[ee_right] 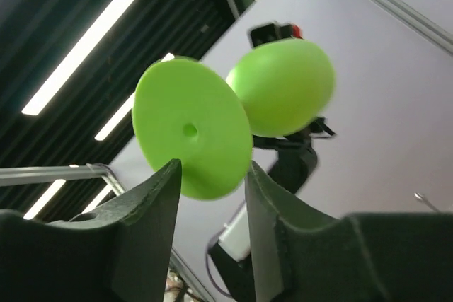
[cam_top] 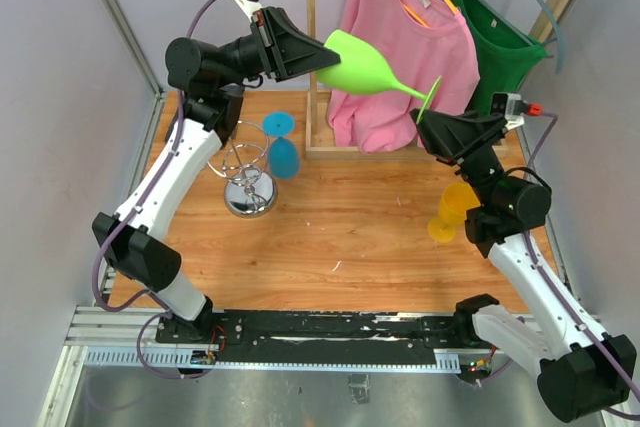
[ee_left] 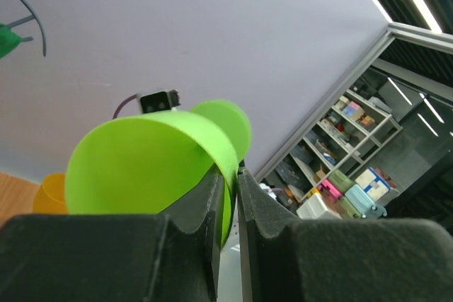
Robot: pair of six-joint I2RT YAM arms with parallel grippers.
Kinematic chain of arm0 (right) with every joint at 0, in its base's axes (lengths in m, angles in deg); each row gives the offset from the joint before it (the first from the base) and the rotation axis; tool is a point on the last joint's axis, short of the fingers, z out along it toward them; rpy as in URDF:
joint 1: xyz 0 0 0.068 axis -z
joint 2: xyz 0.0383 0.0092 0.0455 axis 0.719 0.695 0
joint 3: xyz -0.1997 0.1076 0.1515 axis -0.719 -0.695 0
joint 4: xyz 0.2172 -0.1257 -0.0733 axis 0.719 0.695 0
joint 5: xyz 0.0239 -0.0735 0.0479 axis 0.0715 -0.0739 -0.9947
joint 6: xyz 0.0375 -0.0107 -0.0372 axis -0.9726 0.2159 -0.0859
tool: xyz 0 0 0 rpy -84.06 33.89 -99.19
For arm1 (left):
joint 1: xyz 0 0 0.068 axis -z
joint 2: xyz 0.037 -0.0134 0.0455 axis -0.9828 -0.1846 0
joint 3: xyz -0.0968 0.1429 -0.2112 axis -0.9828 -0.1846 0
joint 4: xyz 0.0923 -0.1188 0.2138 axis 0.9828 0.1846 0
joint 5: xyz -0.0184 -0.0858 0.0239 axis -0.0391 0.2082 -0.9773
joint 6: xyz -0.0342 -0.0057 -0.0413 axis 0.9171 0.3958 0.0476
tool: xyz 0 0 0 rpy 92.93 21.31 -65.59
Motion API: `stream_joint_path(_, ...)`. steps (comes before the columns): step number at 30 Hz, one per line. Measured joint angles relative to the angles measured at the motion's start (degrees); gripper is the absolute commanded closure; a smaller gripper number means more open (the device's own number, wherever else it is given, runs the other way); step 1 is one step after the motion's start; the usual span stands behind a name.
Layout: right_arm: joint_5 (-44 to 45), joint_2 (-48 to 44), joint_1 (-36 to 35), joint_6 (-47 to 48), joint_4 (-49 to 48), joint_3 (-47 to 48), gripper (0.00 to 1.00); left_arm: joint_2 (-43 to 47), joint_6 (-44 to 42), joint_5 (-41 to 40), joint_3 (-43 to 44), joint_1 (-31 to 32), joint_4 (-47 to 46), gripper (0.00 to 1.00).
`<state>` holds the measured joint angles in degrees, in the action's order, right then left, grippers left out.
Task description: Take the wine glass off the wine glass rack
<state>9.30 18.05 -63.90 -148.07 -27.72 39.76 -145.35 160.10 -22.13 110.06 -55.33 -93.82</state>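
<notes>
A lime green wine glass [cam_top: 365, 67] is held sideways high in the air, well above the table and away from the chrome wine glass rack [cam_top: 250, 187]. My left gripper [cam_top: 325, 55] is shut on its bowl rim; in the left wrist view the rim [ee_left: 141, 167] is pinched between the pads of that gripper [ee_left: 236, 175]. My right gripper [cam_top: 422, 127] is open just under the glass's round foot [cam_top: 430, 99]. In the right wrist view the foot [ee_right: 191, 129] sits just beyond the open fingertips of the right gripper [ee_right: 212, 171], untouched. A blue wine glass [cam_top: 283, 152] hangs on the rack.
A yellow glass [cam_top: 452, 209] stands on the wooden table [cam_top: 360, 237] by my right arm. A wooden clothes rack [cam_top: 312, 47] at the back holds a pink shirt [cam_top: 400, 57] and a green shirt [cam_top: 495, 32]. Grey walls close in both sides.
</notes>
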Motion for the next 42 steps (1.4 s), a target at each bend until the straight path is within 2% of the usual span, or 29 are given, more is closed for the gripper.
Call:
stream_joint_path(3, -1.49, -0.9, 0.0, 0.96, 3.02, -2.78, 0.36, 1.07, -0.46, 0.61, -0.63, 0.35, -0.26, 1.0)
stream_joint_path(5, -1.77, -1.7, 0.02, 1.49, 5.95, -4.28, 0.29, 1.77, -1.31, 1.11, -0.94, 0.31, -0.33, 1.0)
stream_joint_path(8, -2.95, -4.92, 0.02, 2.97, 10.95, -5.25, 0.22, 2.38, -2.69, 2.14, -1.66, 0.26, -0.26, 1.0)
stream_joint_path(11, -4.66, -9.75, 0.0, 6.19, 18.1, -5.09, 0.19, 2.73, -4.74, 3.21, -2.69, 0.26, 0.15, 1.0)
stream_joint_path(13, -5.68, -13.16, 0.0, 9.62, 25.53, -3.74, 0.18, 2.91, -6.75, 4.26, -3.74, 0.24, 0.68, 1.0)
stream_joint_path(18, -5.77, -20.06, 0.0, 21.49, 51.32, 4.66, 0.15, 3.13, -15.32, 6.6, -5.18, 0.24, 7.19, 1.0)
stream_joint_path(21, -3.67, -23.52, 0.0, 27.89, 65.29, 10.25, 0.15, 3.26, -22.91, 7.06, -4.9, 0.28, 14.38, 1.0)
stream_joint_path(26, 1.86, -26.47, 0.0, 35.76, 83.06, 17.64, 0.15, 2.21, -47.8, 2.21, 3.63, 3.89, 40.15, 1.0)
stream_joint_path(29, 5.09, -26.71, 0.0, 38.77, 90.29, 20.06, 0.15, 2.6, -60.81, -2.08, 5.55, 9.01, 50.14, 1.0)
stream_joint_path(33, 9.53, -26.49, 0.0, 41.72, 98.29, 22.99, 0.09, 2.45, -73.59, -8.94, 4.96, 15.67, 59.76, 1.0)
stream_joint_path(36, 13.94, -26.43, 0.0, 44.04, 103.49, 26.27, 0.01, 1.79, -80.3, -14.14, 3.82, 18.71, 64.22, 1.0)
stream_joint_path(42, 23.37, -26.8, 0.0, 48.28, 109.85, 31.89, 0.02, -1.31, -90.23, -23.06, 1.73, 22.69, 69.24, 1.0)
